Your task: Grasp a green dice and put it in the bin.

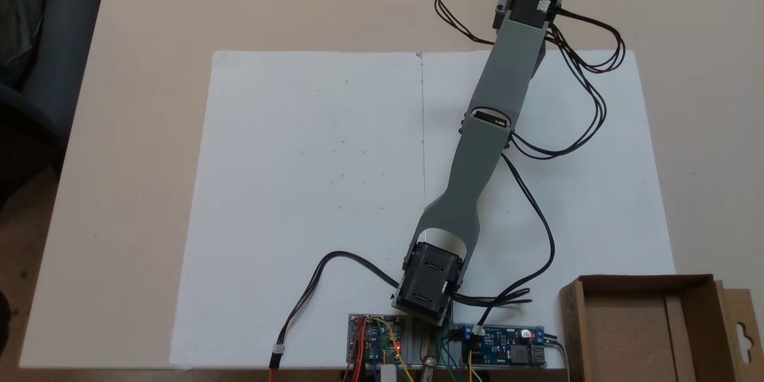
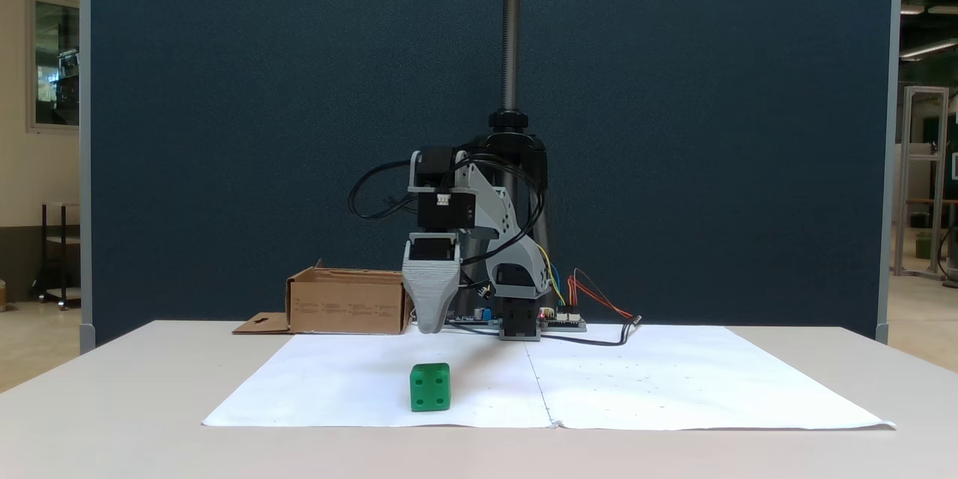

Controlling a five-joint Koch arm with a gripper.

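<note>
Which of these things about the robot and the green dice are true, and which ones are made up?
1. The green dice sits on the white paper. True.
2. The end effector is holding the dice. False: it hangs above the paper, apart from the dice, which rests on the paper.
3. The dice is already inside the bin. False: the dice lies on the paper, outside the cardboard bin.
4. The bin stands near the arm's base. True.
5. The wall behind the arm is bright red. False: it is a dark blue panel.
</note>
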